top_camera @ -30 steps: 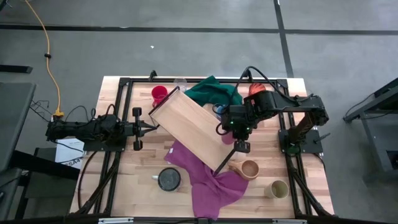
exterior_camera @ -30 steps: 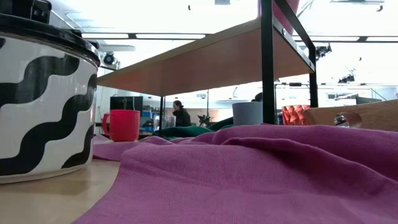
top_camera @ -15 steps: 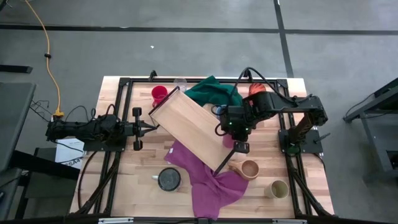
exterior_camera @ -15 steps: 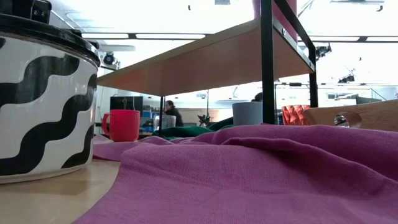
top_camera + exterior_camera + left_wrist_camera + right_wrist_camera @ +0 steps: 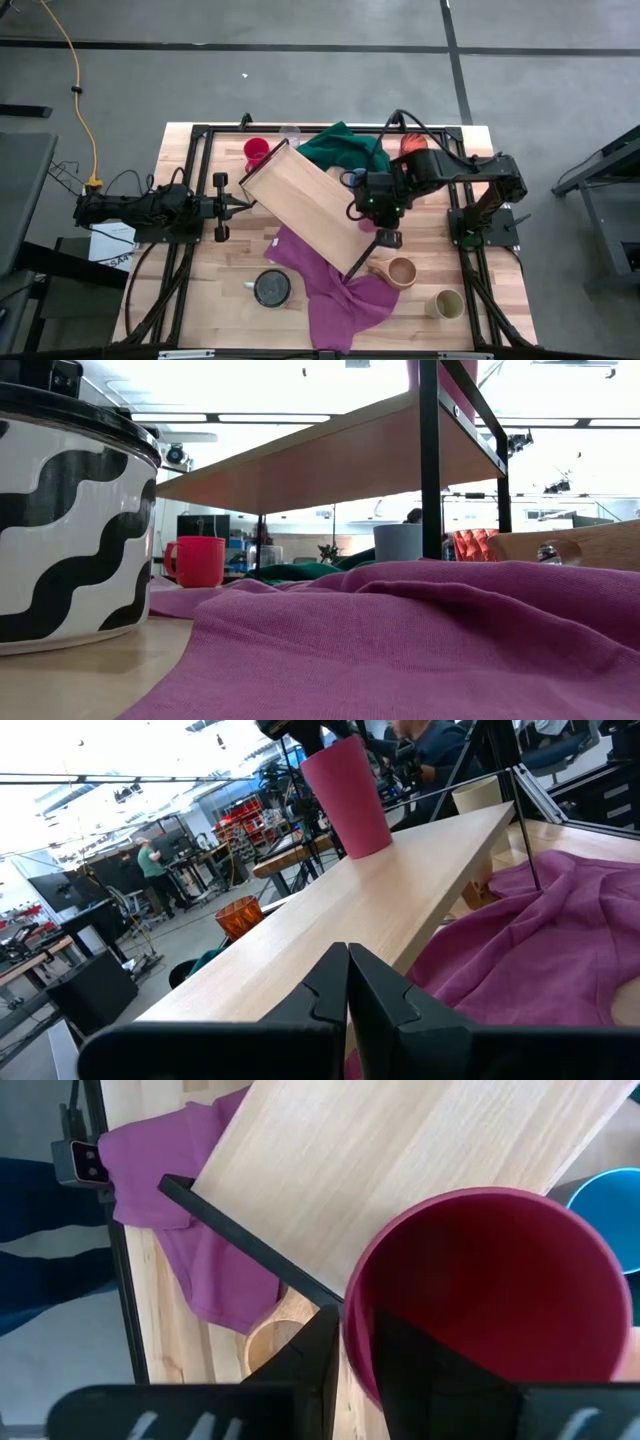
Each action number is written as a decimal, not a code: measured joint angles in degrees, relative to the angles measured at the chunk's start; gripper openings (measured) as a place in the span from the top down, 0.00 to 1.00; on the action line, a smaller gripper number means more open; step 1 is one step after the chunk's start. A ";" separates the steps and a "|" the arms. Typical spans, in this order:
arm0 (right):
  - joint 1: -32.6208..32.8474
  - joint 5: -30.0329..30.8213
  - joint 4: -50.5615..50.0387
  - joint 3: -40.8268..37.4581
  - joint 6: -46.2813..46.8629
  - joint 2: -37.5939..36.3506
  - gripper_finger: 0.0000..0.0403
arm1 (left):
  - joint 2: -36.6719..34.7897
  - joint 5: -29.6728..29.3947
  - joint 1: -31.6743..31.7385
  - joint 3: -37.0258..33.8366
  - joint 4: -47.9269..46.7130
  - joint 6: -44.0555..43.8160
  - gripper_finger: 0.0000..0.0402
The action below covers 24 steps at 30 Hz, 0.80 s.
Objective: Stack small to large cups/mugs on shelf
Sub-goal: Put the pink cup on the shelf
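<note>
I have the magenta cup's rim between my parted right fingers [image 5: 345, 1345], not yet gripped, one inside and one outside the wall, at the shelf's [image 5: 305, 205] end nearest the tan cup [image 5: 401, 271]. The left wrist view shows it upright on the board, close to the black end frame. The blue cup [image 5: 612, 1200] sits just beside it. My left fingers [image 5: 347, 982] are pressed together, empty, by the shelf's opposite end. No writing is readable. The purple cloth [image 5: 335, 290] spreads under the shelf across the desk [image 5: 200, 300].
</note>
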 joint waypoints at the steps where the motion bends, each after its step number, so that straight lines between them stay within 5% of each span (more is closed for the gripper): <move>1: -0.02 0.00 0.00 0.00 -0.01 0.00 0.87 | 0.00 0.01 0.00 -0.01 -0.02 0.02 1.00; 17: -0.15 -0.26 1.51 0.26 -1.52 0.00 0.87 | 0.01 0.02 0.00 0.00 -0.02 0.02 1.00; 24: -0.23 -0.30 2.44 6.36 -2.17 -0.07 0.87 | 0.01 0.00 0.00 -0.02 -0.02 0.00 1.00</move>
